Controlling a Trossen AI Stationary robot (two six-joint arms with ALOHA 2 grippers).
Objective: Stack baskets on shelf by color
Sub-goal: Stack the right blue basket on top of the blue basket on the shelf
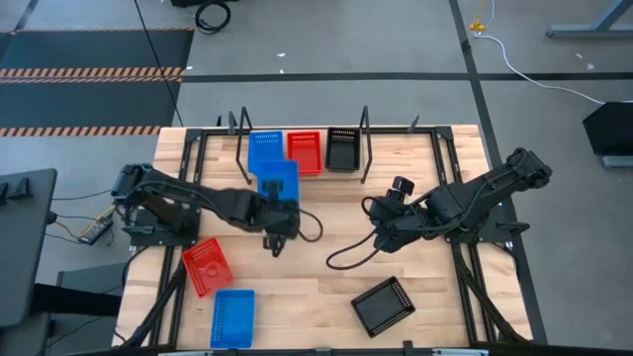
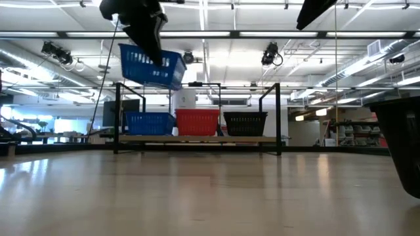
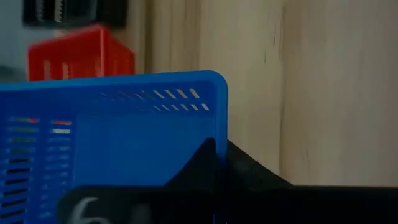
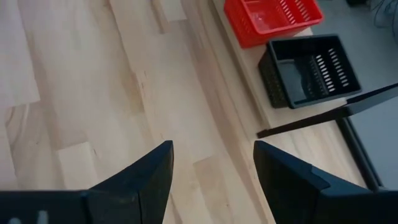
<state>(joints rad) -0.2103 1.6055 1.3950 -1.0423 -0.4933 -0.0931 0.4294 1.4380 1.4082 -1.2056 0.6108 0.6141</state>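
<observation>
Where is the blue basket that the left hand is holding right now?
In the high view the held blue basket hangs above the table's left-centre, clamped by the left hand, just in front of the blue basket on the shelf.

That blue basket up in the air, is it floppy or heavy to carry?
Probably stiff: the blue basket keeps its box shape though the left claw pinches only one wall. Likely light, being thin and perforated. It hangs tilted, so it may swing or slip.
</observation>
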